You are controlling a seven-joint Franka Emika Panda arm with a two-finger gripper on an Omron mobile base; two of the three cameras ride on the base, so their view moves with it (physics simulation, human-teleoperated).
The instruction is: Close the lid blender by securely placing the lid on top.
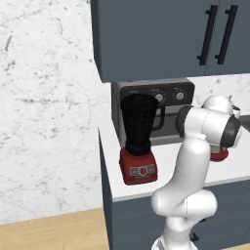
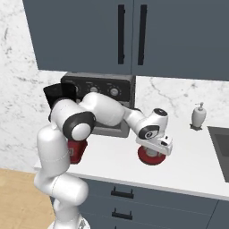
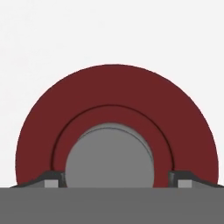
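Fingers spread wide, straddling the lid's grey knob (contact unclear); red lid flat on white tabletop, right of blender.

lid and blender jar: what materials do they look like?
Lid: matte dark red, uniform and without glints, so probably plastic; its grey knob is dull, perhaps plastic or rubber. Blender jar: dark, with faint graduation marks, probably tinted plastic or glass. It's rendered, so none of this is certain.

Matt red lid, smooth grey knob.
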